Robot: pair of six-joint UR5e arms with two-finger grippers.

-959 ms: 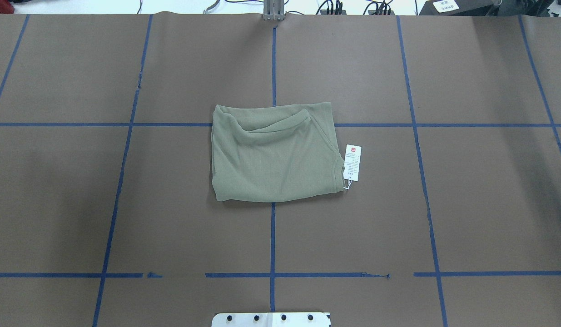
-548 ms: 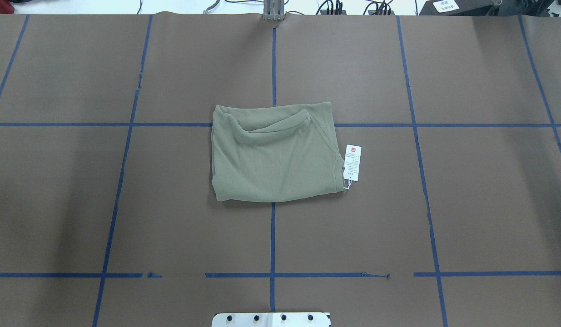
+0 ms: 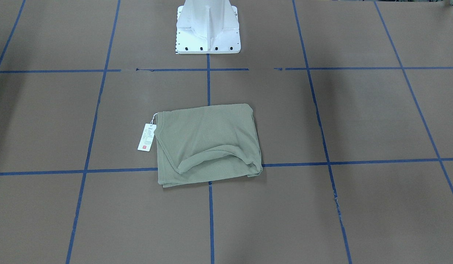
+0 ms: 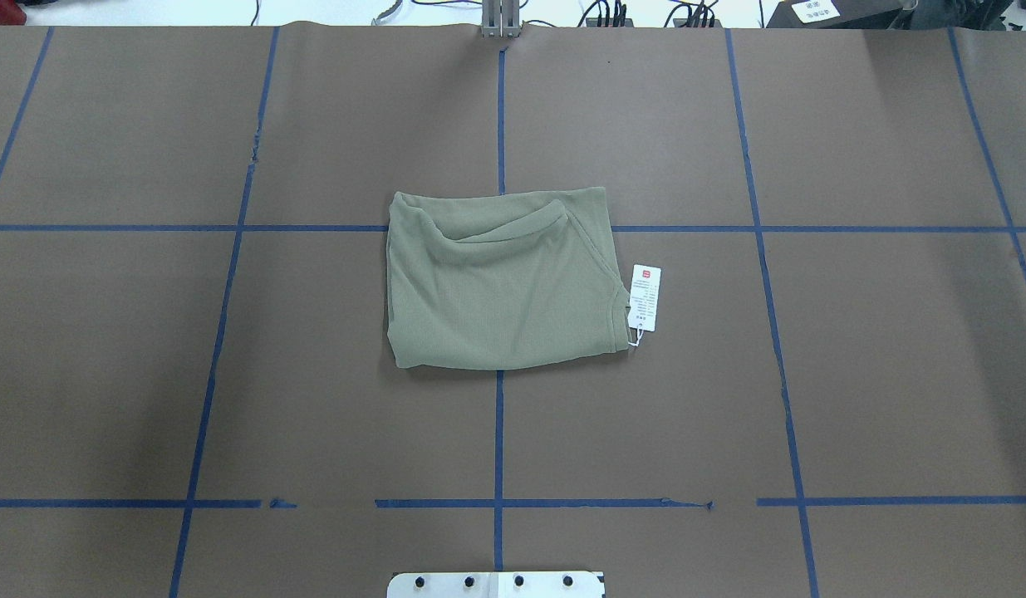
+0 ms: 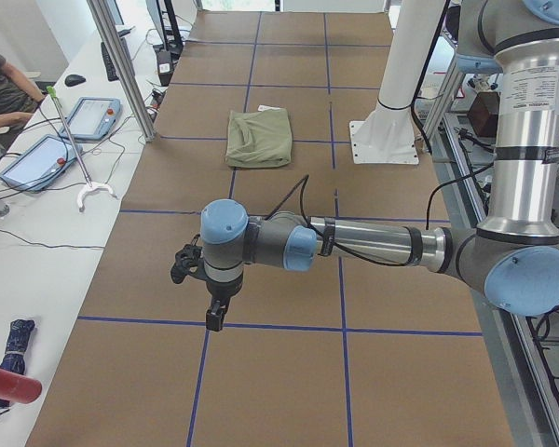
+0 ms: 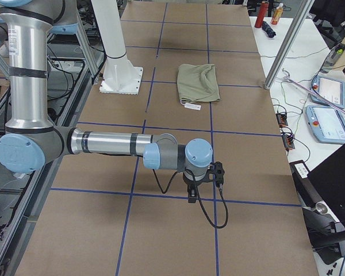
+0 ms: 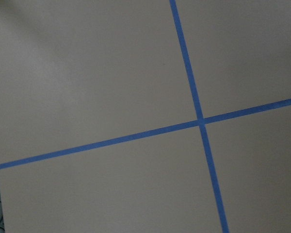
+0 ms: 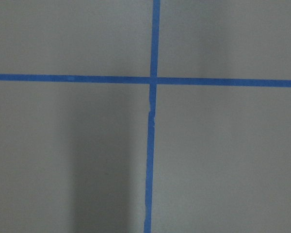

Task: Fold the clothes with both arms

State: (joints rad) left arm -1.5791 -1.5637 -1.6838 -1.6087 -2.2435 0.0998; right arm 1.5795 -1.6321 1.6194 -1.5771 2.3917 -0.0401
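The sage-green shirt (image 4: pixel 500 286) lies folded into a compact rectangle at the table's centre, its rolled fold toward the far side. The folded shirt (image 3: pixel 208 143) has its white hang tag (image 4: pixel 645 297) lying on the paper beside its right edge. Both arms are far from it. The left arm (image 5: pixel 354 244) reaches out low over the table's left end, its gripper (image 5: pixel 214 317) pointing down above a tape line. The right arm (image 6: pixel 109 144) does the same at the right end with its gripper (image 6: pixel 191 195). Whether either gripper is open or shut, I cannot tell. Both wrist views show only brown paper and blue tape.
Brown paper with a blue tape grid covers the table (image 4: pixel 230 374). The white pedestal base (image 3: pixel 208 29) stands at the robot's side. Tablets (image 5: pixel 98 116) and cables lie on a side bench where a seated person (image 5: pixel 0 84) shows.
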